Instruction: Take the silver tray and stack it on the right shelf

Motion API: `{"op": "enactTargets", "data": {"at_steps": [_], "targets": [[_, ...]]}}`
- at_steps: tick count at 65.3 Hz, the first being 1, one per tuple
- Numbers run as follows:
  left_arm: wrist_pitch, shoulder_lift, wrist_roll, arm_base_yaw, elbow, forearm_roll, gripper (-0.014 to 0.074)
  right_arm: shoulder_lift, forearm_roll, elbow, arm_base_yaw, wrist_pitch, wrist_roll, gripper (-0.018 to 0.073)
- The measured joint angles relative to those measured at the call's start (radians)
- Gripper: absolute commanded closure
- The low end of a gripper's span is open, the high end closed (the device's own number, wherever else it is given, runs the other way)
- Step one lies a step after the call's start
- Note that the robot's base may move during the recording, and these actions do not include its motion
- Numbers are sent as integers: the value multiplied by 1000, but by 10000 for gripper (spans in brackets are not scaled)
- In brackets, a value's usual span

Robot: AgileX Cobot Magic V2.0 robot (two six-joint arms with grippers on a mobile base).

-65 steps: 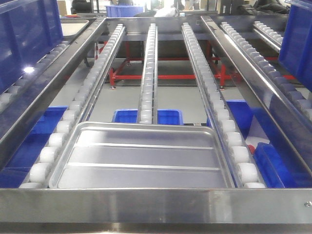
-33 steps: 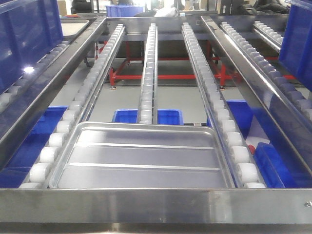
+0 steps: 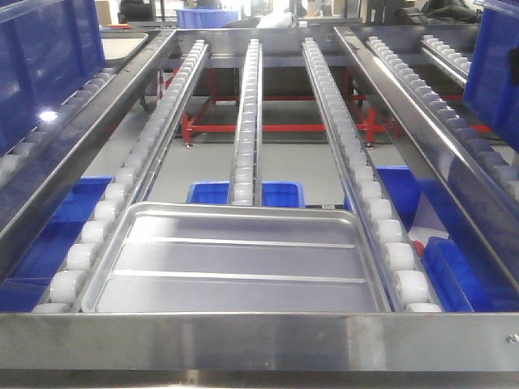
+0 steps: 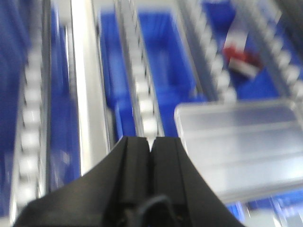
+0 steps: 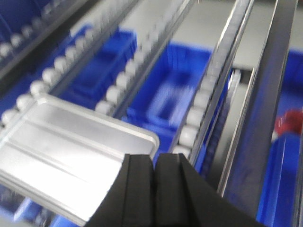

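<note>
the silver tray point(image 3: 235, 267) lies flat on the roller rails point(image 3: 246, 121) at the front edge of the middle shelf point(image 3: 454, 154), its near rim just behind the front bar point(image 3: 259, 340). the left gripper point(image 4: 151, 142) is closed on nothing, away from the tray. the right gripper point(image 5: 154, 158) is likewise closed and empty, away from the tray. blue bins point(image 3: 211, 193) sit beneath.

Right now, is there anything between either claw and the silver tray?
Nothing visible. The silver tray lies uncovered on the middle shelf, against the front bar. The left claw, shut, hangs away from the tray. The right claw, shut, hangs away from the tray too. Both wrist views are blurred.
</note>
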Motion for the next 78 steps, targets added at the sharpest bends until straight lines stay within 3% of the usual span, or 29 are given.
{"op": "enactTargets", "data": {"at_steps": [17, 25, 35, 41, 44, 51, 57, 65, 78], "targets": [[-52, 271, -2, 0, -54, -320, 687, 271, 28, -123, 0, 122, 169, 503], [-16, 371, 18, 0, -72, -385, 687, 371, 34, -181, 0, 222, 270, 498], [70, 471, -2, -4, -121, -336, 687, 476, 34, -284, 0, 348, 330, 480], [103, 514, -177, -26, -145, -186, 687, 534, 34, -334, 7, 380, 401, 480], [132, 527, -292, -51, -160, -71, 687, 562, 34, -352, 12, 388, 436, 480], [188, 545, -404, -130, -199, 51, 687, 622, 16, -388, 31, 406, 495, 480], [203, 573, -430, -180, -238, 65, 687, 679, -21, -426, 53, 438, 529, 480], [245, 633, -434, -192, -310, 65, 687, 745, -44, -478, 68, 472, 558, 480], [265, 743, -349, -192, -418, -1, 685, 811, -60, -546, 73, 514, 569, 480]]}}
